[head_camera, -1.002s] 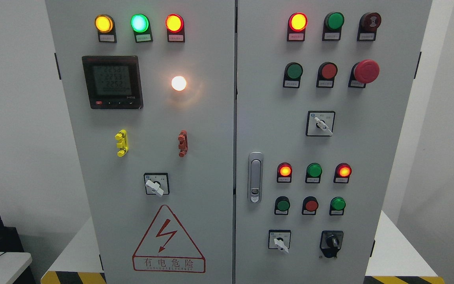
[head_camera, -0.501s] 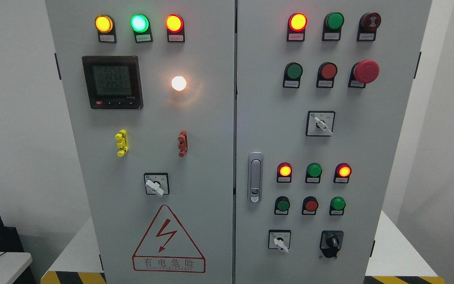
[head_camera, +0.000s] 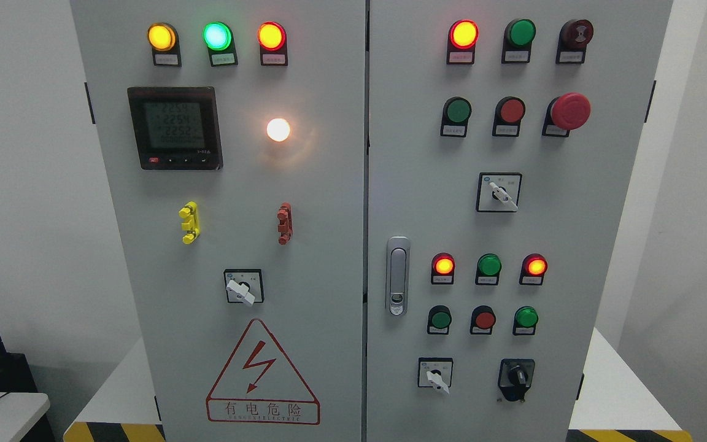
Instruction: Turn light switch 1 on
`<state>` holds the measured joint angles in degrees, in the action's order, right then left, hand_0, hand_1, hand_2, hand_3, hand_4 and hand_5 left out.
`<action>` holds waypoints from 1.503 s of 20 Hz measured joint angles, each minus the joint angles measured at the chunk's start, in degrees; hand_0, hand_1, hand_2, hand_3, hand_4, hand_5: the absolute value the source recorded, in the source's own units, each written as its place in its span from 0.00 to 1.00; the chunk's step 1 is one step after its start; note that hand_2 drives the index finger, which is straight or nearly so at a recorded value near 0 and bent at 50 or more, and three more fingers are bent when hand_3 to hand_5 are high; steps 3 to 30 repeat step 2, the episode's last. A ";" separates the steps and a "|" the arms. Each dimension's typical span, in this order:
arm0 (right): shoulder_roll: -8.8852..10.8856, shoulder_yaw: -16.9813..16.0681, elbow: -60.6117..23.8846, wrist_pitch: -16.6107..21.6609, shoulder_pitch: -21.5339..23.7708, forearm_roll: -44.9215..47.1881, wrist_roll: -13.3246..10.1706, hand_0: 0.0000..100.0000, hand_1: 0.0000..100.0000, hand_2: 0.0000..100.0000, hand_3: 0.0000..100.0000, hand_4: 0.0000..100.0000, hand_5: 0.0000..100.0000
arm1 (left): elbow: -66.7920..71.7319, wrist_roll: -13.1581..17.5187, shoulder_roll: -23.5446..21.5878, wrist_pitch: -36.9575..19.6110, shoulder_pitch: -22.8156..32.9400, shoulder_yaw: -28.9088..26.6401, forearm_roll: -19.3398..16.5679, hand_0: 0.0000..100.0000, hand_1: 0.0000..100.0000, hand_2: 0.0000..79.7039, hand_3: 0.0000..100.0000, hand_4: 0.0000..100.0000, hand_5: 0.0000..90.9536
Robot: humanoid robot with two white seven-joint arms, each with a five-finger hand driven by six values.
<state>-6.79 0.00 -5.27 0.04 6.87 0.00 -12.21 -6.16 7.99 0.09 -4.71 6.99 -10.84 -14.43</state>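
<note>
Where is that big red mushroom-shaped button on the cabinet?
In the head view, the red mushroom button sits upper right on the right door, beside a flat red button.

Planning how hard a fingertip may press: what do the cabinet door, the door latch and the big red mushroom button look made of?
Cabinet door: seemingly painted sheet metal, matte grey, flat. Door latch: likely metal, silvery sheen. Big red mushroom button: probably plastic, smooth uniform red.

arms: neither enters the head view — left or right | hands: out of view, so finger state cannot be read | wrists: out of view — pose cannot be told
</note>
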 measured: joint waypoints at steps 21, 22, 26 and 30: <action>0.00 0.00 0.00 0.00 0.00 0.00 0.00 0.12 0.39 0.00 0.00 0.00 0.00 | 1.04 -0.06 -0.02 0.12 -0.49 0.75 -0.18 0.01 0.01 0.00 0.00 0.00 0.00; 0.00 0.00 0.00 0.00 0.00 0.00 0.00 0.12 0.39 0.00 0.00 0.00 0.00 | 1.04 -0.06 -0.02 0.12 -0.49 0.75 -0.18 0.01 0.01 0.00 0.00 0.00 0.00; 0.00 0.00 0.00 0.00 0.00 0.00 0.00 0.12 0.39 0.00 0.00 0.00 0.00 | 1.04 -0.06 -0.02 0.12 -0.49 0.75 -0.18 0.01 0.01 0.00 0.00 0.00 0.00; 0.00 0.00 0.00 0.00 0.00 0.00 0.00 0.12 0.39 0.00 0.00 0.00 0.00 | 1.04 -0.06 -0.02 0.12 -0.49 0.75 -0.18 0.01 0.01 0.00 0.00 0.00 0.00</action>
